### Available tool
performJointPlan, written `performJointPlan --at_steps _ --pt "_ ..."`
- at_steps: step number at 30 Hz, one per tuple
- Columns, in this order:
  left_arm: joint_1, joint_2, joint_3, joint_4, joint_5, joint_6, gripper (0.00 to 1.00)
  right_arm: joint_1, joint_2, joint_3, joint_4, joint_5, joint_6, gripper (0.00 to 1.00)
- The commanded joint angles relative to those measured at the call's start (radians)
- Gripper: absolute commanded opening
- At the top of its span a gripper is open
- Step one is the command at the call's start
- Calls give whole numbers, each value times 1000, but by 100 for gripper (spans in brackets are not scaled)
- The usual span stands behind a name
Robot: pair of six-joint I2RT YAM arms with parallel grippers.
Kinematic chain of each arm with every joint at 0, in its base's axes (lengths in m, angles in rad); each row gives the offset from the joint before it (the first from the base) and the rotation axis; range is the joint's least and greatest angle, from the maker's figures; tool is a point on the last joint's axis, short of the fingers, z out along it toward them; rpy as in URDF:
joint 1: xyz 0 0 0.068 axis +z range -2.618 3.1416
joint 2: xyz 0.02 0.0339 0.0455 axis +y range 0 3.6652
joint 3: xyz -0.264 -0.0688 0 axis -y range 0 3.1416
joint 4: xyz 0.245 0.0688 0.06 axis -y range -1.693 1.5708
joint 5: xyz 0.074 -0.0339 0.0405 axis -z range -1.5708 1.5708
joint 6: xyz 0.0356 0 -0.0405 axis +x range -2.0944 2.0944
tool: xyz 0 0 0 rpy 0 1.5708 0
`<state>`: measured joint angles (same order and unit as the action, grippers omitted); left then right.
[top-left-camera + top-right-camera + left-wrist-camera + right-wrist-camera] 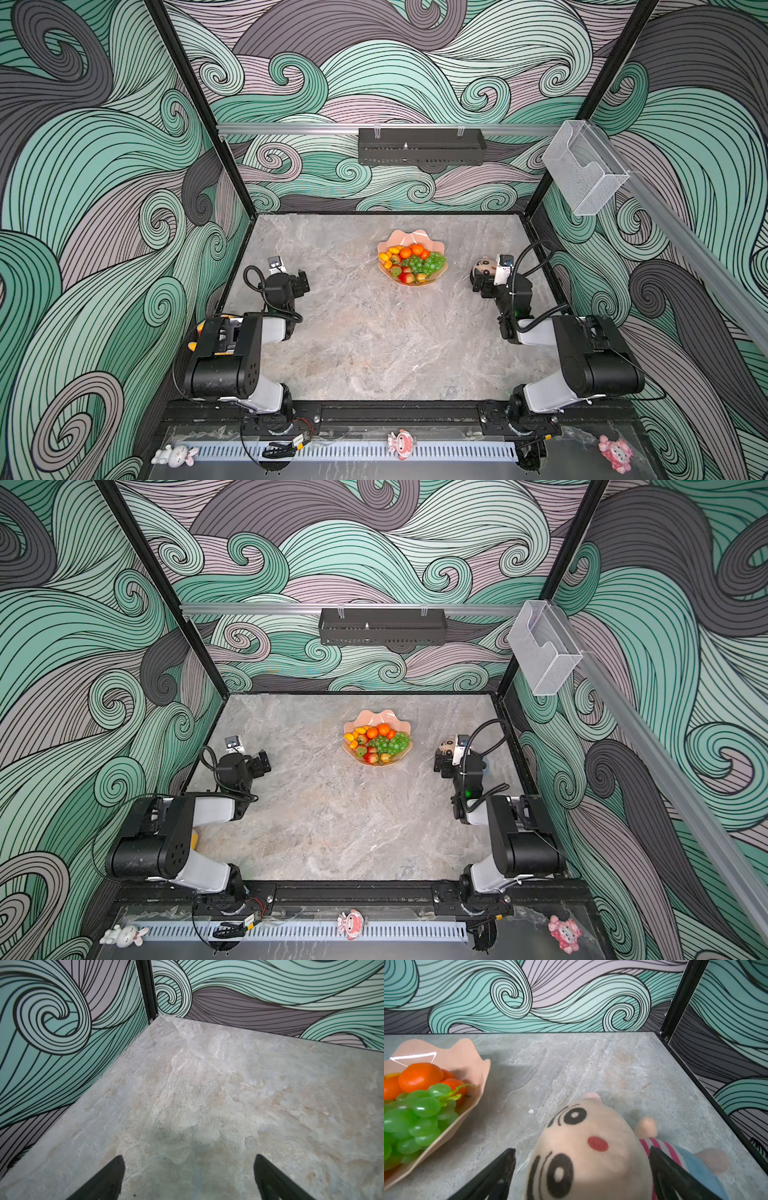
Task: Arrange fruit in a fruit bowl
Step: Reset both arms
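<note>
Fruit [415, 262] all in fruit bowl [409, 237], between the grippers, nearer right gripper [582, 1152]. Both spread wide, holding nothing; left gripper [188, 1159] over bare table [207, 1084]. Plush doll [571, 1122] sits between right jaws: don't close, lift straight.

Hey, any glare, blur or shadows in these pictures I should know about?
Right wrist view: a sharp white glare streak on the inner wall of the fruit bowl, and the plush doll, close to the lens, looks soft. Left wrist view: a dim shadow on the table ahead of the open left gripper. In both top views: even light, no strong glare.
</note>
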<state>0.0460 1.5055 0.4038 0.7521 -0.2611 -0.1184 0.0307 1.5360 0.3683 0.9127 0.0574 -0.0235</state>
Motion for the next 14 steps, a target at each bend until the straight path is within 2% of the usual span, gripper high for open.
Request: performJointPlan --at_steps 1,14 --pt "3 9 35 -50 15 8 99 2 6 32 -47 37 5 99" --pt "-1 8 37 -54 13 11 99 -2 3 41 -72 4 -3 99"
